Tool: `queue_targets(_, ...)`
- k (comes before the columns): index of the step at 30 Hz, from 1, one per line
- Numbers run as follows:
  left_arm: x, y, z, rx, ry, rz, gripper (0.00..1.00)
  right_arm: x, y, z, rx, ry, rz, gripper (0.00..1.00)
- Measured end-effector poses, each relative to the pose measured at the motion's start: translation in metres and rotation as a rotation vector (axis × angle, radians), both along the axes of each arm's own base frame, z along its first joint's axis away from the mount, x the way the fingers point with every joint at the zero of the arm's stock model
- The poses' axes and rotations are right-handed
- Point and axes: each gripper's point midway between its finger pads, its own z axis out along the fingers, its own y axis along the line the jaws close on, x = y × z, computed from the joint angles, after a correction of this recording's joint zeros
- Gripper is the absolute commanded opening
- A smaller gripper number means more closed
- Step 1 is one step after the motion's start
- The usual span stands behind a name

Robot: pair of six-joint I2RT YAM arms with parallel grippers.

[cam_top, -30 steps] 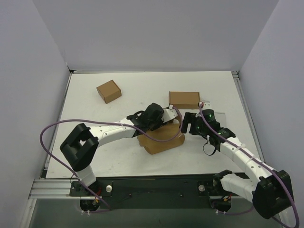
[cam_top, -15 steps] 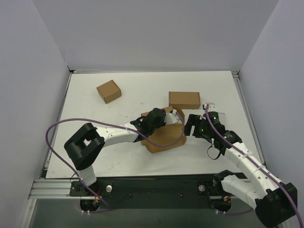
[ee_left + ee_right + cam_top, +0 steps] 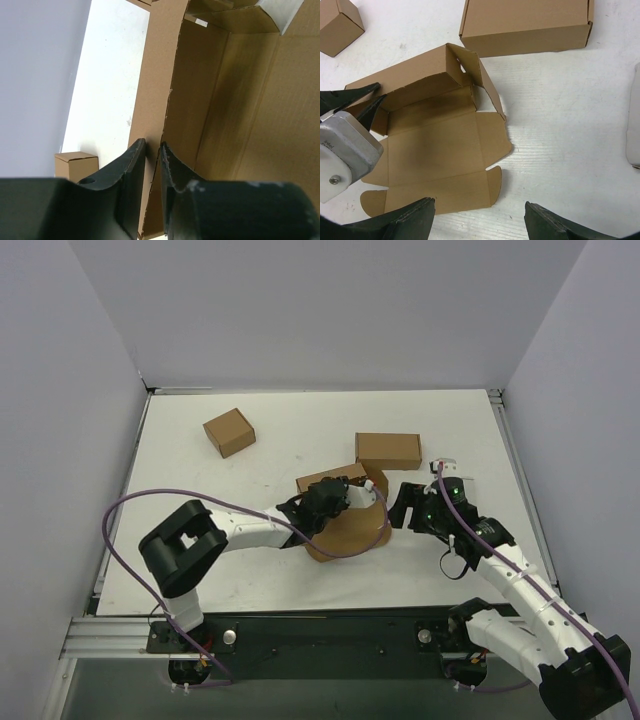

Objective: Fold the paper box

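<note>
The paper box (image 3: pixel 350 525) lies open in mid-table, a plain brown die-cut sheet with its far wall and right side flap standing up; it also shows in the right wrist view (image 3: pixel 440 150). My left gripper (image 3: pixel 322 502) is shut on the box's far wall edge, with the cardboard pinched between its black fingers (image 3: pixel 131 165); the box interior (image 3: pixel 225 100) fills that view. My right gripper (image 3: pixel 405 505) is open and empty, just right of the box, its tips spread wide above the near right corner tab (image 3: pixel 479 212).
A closed brown mailer box (image 3: pixel 388 450) (image 3: pixel 525 22) sits just behind the open one. A small squarish carton (image 3: pixel 229 432) (image 3: pixel 337 22) (image 3: pixel 77 162) stands at the far left. A pale grey case (image 3: pixel 635 130) lies at the right.
My left gripper has closed with the box wall pinched in it, and the far wall now stands up. My right gripper has shifted slightly right, staying open.
</note>
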Motion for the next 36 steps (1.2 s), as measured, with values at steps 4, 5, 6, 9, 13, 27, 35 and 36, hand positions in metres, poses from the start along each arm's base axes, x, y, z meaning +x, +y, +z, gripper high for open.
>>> queue_targets(4,0.001,0.0,0.002,0.013,-0.05,0.002,0.14,-0.003,-0.002,-0.002,-0.008,0.013,-0.003,0.72)
queue_targets(5,0.002,0.0,0.003,0.012,-0.061,0.004,0.13,-0.003,-0.002,-0.002,-0.011,0.016,-0.005,0.73)
queue_targets(6,0.003,0.0,0.005,0.01,-0.07,0.007,0.13,-0.004,-0.003,-0.002,-0.014,0.018,-0.006,0.73)
queue_targets(9,0.004,0.0,0.006,0.009,-0.077,0.008,0.1,-0.002,-0.004,0.006,-0.017,0.012,-0.013,0.73)
queue_targets(13,0.002,0.002,0.0,0.023,-0.07,0.0,0.05,0.006,-0.003,0.021,-0.013,-0.008,-0.024,0.73)
queue_targets(27,-0.042,0.006,0.043,-0.143,0.099,-0.091,0.0,0.024,-0.033,0.029,0.011,0.061,-0.089,0.69)
queue_targets(35,-0.066,0.014,0.052,-0.221,0.165,-0.128,0.0,0.036,-0.048,0.015,0.072,0.119,-0.115,0.67)
queue_targets(36,-0.068,0.015,0.048,-0.215,0.178,-0.131,0.0,0.037,-0.044,0.011,0.084,0.122,-0.097,0.67)
